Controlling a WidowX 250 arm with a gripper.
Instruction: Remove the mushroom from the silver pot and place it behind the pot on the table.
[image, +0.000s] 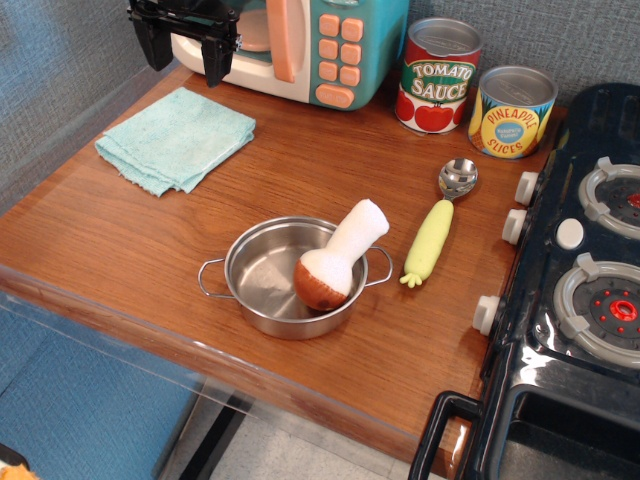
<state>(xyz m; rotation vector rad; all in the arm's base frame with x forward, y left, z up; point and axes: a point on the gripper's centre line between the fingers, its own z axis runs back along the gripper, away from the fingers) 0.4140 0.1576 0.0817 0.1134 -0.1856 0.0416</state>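
- The mushroom (340, 258) is seen as a soft plush toy with a rounded reddish-brown cap marked by faint stitched seams and a thick white stem.
- It is found inside the silver pot (262, 270), cap down against the pot's floor, with the stem tilted up and leaning out over the rear right rim.
- The pot is shown as shallow, round and shiny, with a small wire loop handle on each side; the mushroom's cap is mirrored in its inner wall.
- The pot is set on the table (300, 170), a brown wood-grain surface, near the front edge, where a clear plastic strip is fitted.
- The gripper (185, 40) is held high at the rear left, well apart from the pot, with its black fingers spread apart and nothing between them.
- A toy microwave (320, 45) is placed along the back wall, with a tomato sauce can (437, 77) and a pineapple can (512, 112) to its right.
- A folded teal cloth (175, 138) is laid at the rear left, and a yellow-handled spoon (437, 225) just right of the pot.
- The right side is bounded by a black toy stove (580, 290).
- Bare wood is left between the pot and the microwave.
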